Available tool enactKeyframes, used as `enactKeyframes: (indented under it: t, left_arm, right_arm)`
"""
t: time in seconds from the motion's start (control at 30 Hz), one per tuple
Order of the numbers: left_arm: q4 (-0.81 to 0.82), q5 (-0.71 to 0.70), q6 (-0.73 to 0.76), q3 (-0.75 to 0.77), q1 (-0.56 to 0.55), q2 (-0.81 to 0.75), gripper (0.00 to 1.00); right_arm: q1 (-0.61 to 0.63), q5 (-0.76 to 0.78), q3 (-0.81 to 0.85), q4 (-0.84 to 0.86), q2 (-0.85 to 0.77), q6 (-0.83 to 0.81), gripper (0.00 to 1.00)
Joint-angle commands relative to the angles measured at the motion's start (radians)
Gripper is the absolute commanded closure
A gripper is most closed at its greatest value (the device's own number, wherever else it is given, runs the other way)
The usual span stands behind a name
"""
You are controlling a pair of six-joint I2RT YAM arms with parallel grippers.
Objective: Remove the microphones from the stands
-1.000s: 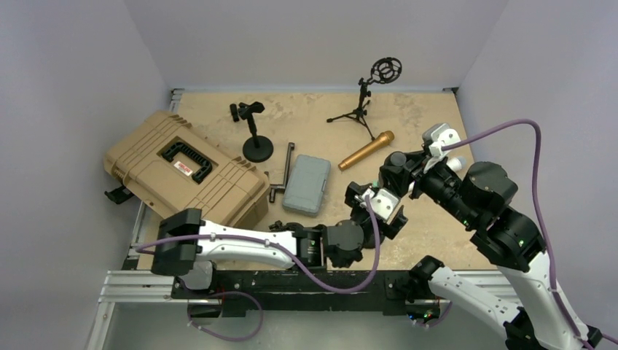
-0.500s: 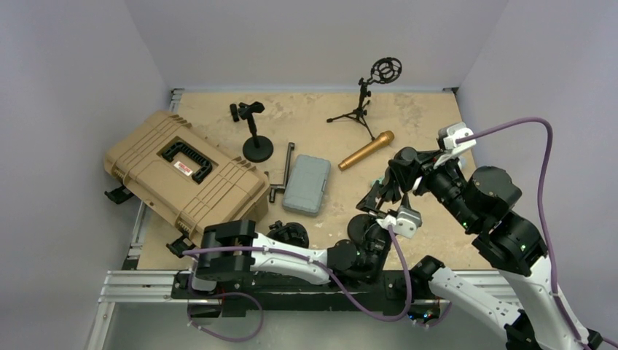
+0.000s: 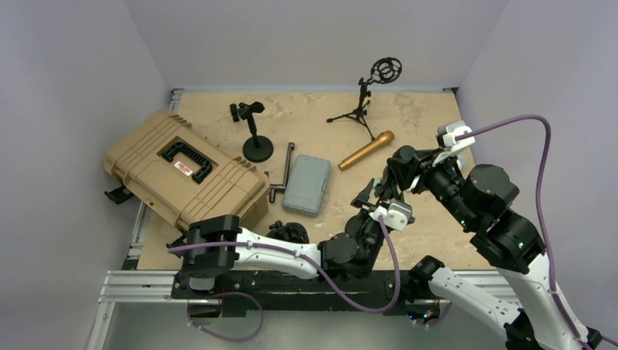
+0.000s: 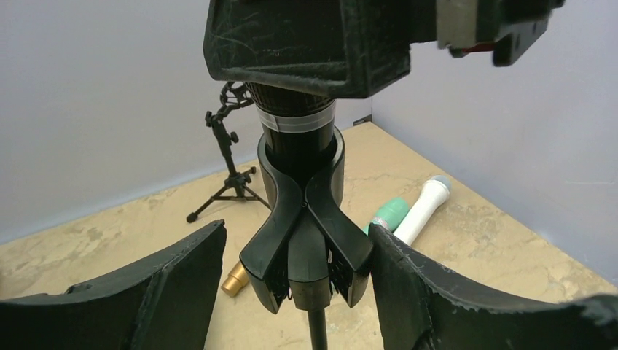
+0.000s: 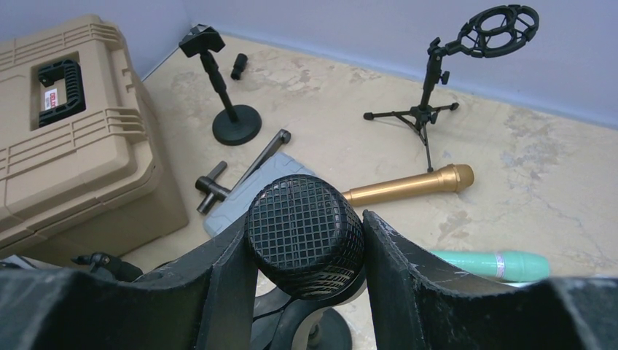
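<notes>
Sandy tabletop (image 3: 313,109), right fingers (image 5: 218,292) clenched on black microphone (image 5: 304,233), left fingers (image 4: 175,292) released, flanking stand clip (image 4: 306,219), gold microphone (image 5: 404,186), tripod (image 5: 423,113) beyond

A tan ribbed hard case (image 3: 186,169) lies on the left (black handle up). A black T-shaped metal wrench (image 3: 284,171) lies beside a small grey plastic case (image 3: 307,184), a gold handheld microphone (image 3: 366,150) beyond, near a black tripod (image 3: 362,102) with ring mount.

Nothing legible (case sticker (image 3: 184,168) too blurred).
</notes>
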Motion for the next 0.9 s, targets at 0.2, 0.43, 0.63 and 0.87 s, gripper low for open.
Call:
enactKeyframes:
  t: [0.2, 0.43, 0.63, 0.87]
  left_arm:
    - [-0.229, 0.106, -0.278, -0.048, 0.045, -0.117, 0.47]
    - [-0.294, 0.155, -0.364, -0.123, 0.053, -0.176, 1.0]
    - [-0.394, 0.399, -0.582, -0.285, 0.086, -0.315, 1.0]
    - [-0.552, 0.47, -0.663, -0.306, 0.125, -0.399, 0.68]
  right_arm:
    - [0.001, -0.012, 0.029, 0.063, 0.01, 0.065, 1.0]
    - [0.0, -0.003, 0.034, 0.07, 0.008, 0.065, 1.0]
    - [0.0, 0.001, 0.044, 0.087, 0.01, 0.055, 1.0]
    - [-0.001, -0.063, 0.035, 0.113, 0.029, 0.05, 1.0]
